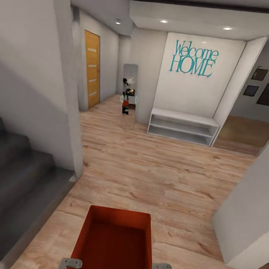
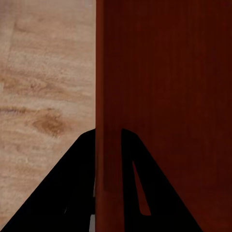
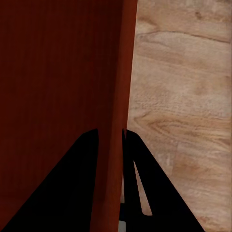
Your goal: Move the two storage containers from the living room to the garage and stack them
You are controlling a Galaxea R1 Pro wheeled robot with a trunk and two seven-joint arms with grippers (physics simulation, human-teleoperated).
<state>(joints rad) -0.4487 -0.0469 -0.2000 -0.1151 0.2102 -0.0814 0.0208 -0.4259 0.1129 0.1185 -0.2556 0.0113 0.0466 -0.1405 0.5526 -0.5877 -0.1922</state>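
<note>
Both grippers sit lowest in the head view, each pinching one side wall of an orange-red storage container (image 1: 114,243) held out in front of the robot above the light wood plank floor (image 1: 167,174). Seen from the left wrist, the left gripper (image 2: 107,140) has its two black fingers closed tight on the bin's thin upright wall, one finger inside and one outside. From the right wrist, the right gripper (image 3: 110,137) clamps the opposite wall the same way, fingers pressed against both faces. The container's open top faces up and its inside is bare. Beyond it, the plank floor runs to a white low shelf (image 1: 183,126) under teal "Welcome HOME" lettering (image 1: 194,58). Grey stairs (image 1: 7,176) rise at the left, and an orange wooden door (image 1: 91,70) stands farther back.
</note>
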